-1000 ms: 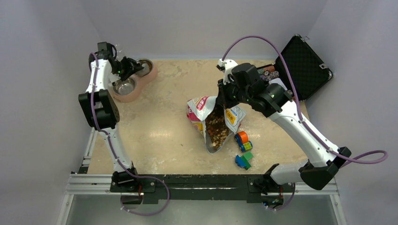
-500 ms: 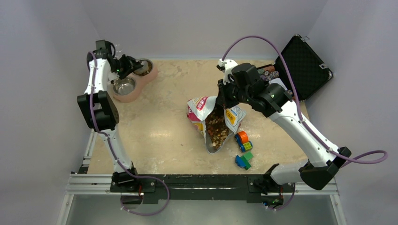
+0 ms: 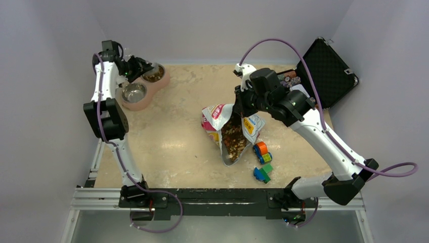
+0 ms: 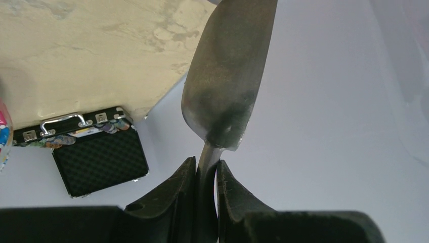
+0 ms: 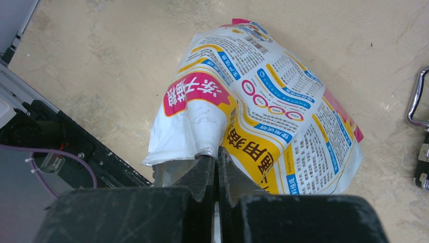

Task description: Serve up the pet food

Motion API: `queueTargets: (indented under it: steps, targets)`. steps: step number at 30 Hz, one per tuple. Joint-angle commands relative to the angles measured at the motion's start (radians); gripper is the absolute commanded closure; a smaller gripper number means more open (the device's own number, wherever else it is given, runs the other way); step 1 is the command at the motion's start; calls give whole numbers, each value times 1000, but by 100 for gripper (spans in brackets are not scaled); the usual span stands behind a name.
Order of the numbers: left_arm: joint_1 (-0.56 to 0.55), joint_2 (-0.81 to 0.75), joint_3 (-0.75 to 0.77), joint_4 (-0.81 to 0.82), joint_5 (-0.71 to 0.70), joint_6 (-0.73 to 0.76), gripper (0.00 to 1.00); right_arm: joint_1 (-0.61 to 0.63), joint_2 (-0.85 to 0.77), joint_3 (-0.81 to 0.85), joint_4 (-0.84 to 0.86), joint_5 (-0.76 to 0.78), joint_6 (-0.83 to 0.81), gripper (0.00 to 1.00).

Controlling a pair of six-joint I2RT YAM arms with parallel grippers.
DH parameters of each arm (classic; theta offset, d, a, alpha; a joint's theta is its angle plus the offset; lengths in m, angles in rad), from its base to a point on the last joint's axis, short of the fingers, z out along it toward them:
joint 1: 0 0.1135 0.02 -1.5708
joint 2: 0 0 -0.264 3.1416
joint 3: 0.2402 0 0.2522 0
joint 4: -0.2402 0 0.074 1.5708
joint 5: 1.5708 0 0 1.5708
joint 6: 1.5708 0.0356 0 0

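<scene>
The crinkly white, yellow and red bag (image 3: 227,121) lies open mid-table, with brown kibble (image 3: 233,139) showing inside. My right gripper (image 3: 238,104) is shut on the bag's upper edge; in the right wrist view (image 5: 217,152) the jaws pinch the white and silver rim of the bag (image 5: 273,111). My left gripper (image 3: 139,66) is at the far left over the pink double bowl (image 3: 152,93). It is shut on the handle of a metal spoon (image 4: 227,76), whose back faces the camera. The far basin (image 3: 154,74) holds kibble; the near basin (image 3: 134,92) looks bare.
An open black case (image 3: 326,71) with poker chips (image 3: 289,77) stands at the far right; it also shows in the left wrist view (image 4: 96,152). An orange and blue toy car (image 3: 261,151) and green and blue blocks (image 3: 263,173) lie in front of the bag.
My left gripper has risen a little with the spoon, uncovering the far basin, which shows kibble. The right arm and the bag have not moved.
</scene>
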Motion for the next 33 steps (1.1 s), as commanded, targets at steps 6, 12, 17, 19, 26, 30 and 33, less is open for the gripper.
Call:
queueTargets:
  steps: [6,12,17,19,26,30,33]
  targets:
    - [-2,-40,-120,2,33,2,100,-2,-27,66,135,3,-1,100]
    - [-3,-20,3,-19,37,32,100,-1,-24,67,138,-1,1,100]
    - [-8,-74,-31,28,48,82,100,-2,-12,90,131,7,-1,100]
    - [-11,-112,-62,47,52,138,100,-2,-8,100,124,7,1,100]
    - [-53,-398,-375,262,48,415,100,-4,32,167,81,12,15,100]
    - [-92,-561,-579,444,99,586,100,-4,83,259,21,14,39,100]
    - [-149,-686,-680,492,142,743,100,-5,112,305,-22,14,54,100]
